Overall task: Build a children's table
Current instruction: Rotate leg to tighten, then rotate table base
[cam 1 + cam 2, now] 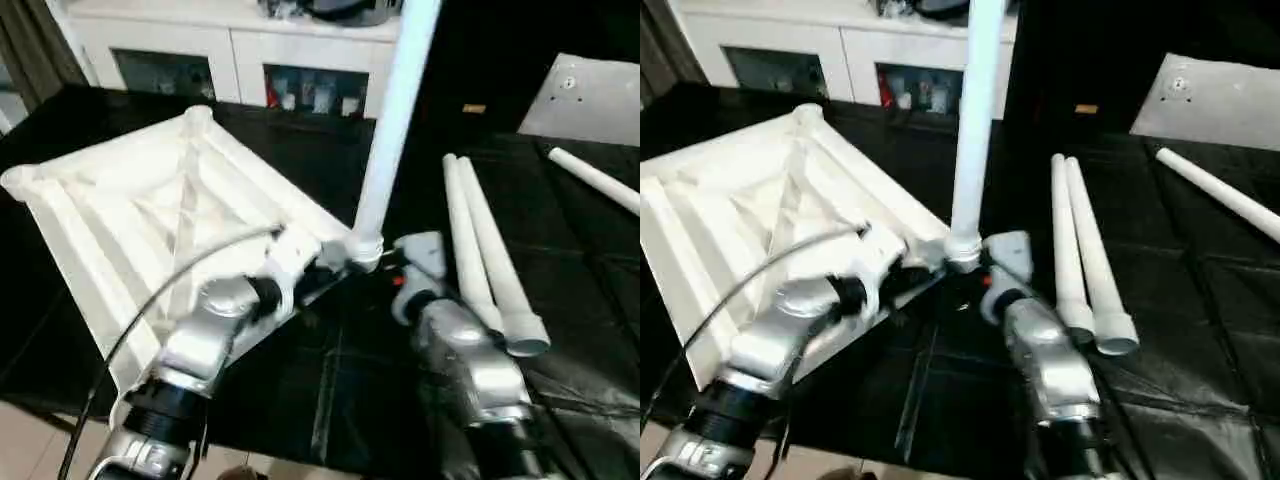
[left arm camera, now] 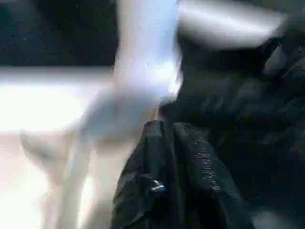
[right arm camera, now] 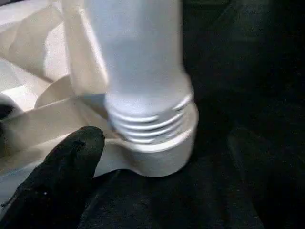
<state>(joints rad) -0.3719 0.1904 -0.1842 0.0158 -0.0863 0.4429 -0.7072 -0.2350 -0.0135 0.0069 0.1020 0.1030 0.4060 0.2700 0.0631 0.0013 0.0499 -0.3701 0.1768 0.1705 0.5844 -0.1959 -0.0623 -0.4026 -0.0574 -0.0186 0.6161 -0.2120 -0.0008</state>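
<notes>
The children's table lies in parts on a black surface. Its white tabletop [image 1: 150, 210] rests upside down at the left, ribs up. One white leg [image 1: 395, 110] stands upright in the near right corner socket [image 3: 159, 152], with its threads partly showing above the socket. Two more legs [image 1: 485, 250] lie side by side to the right, and another leg [image 1: 595, 178] lies at the far right. My left gripper [image 1: 322, 278] is shut at the tabletop's edge beside that socket, its fingers [image 2: 190, 157] pressed together. My right gripper [image 1: 398, 278] is open just right of the leg's base, one finger [image 3: 62, 171] clear of it.
A small white panel with holes [image 1: 590, 95] lies at the back right. A white cabinet [image 1: 240, 45] with glass doors stands behind the table. The black table's front edge [image 1: 300, 455] runs close under my forearms, with floor below at the left.
</notes>
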